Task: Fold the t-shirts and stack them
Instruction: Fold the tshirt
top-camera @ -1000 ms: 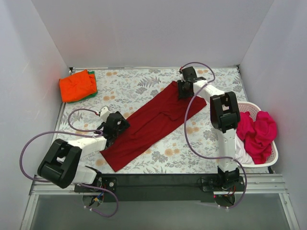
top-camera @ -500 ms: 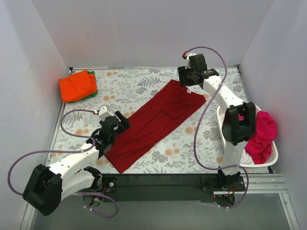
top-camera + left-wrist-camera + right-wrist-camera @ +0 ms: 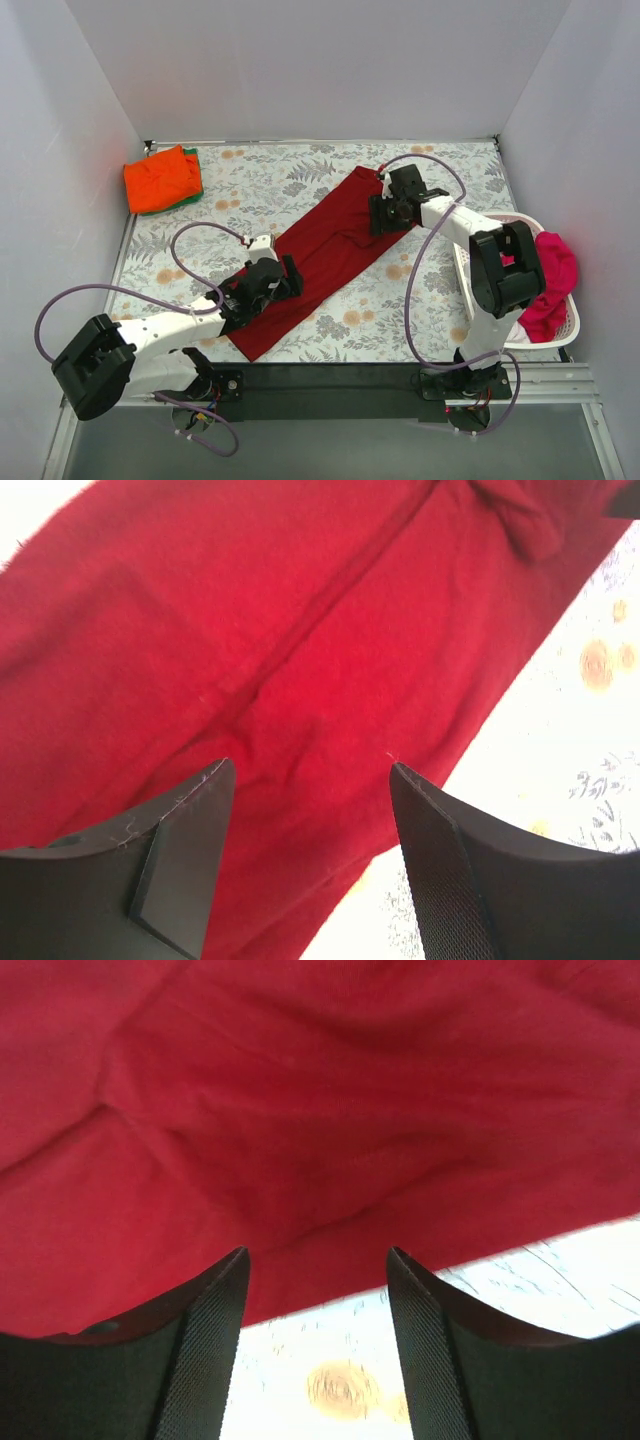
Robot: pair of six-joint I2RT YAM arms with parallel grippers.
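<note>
The dark crimson t-shirt (image 3: 320,250) lies as a long folded strip, diagonal across the floral table. My left gripper (image 3: 288,280) is open and empty over the strip's near right edge; the left wrist view shows red cloth (image 3: 300,650) between and below its jaws. My right gripper (image 3: 383,212) is open and empty at the strip's far right edge; the right wrist view shows the cloth's edge (image 3: 330,1160) just ahead of the jaws. A folded orange t-shirt (image 3: 160,178) rests on a green one (image 3: 192,160) at the far left. Magenta-pink t-shirts (image 3: 548,275) fill a basket.
A white laundry basket (image 3: 570,320) stands at the right edge of the table, with white cloth under the pink. Grey walls close in the table on three sides. Purple cables loop beside both arms.
My left gripper moved right and onto the near right edge of the crimson strip. My right gripper rose and came nearer, from the far end to the strip's right edge.
</note>
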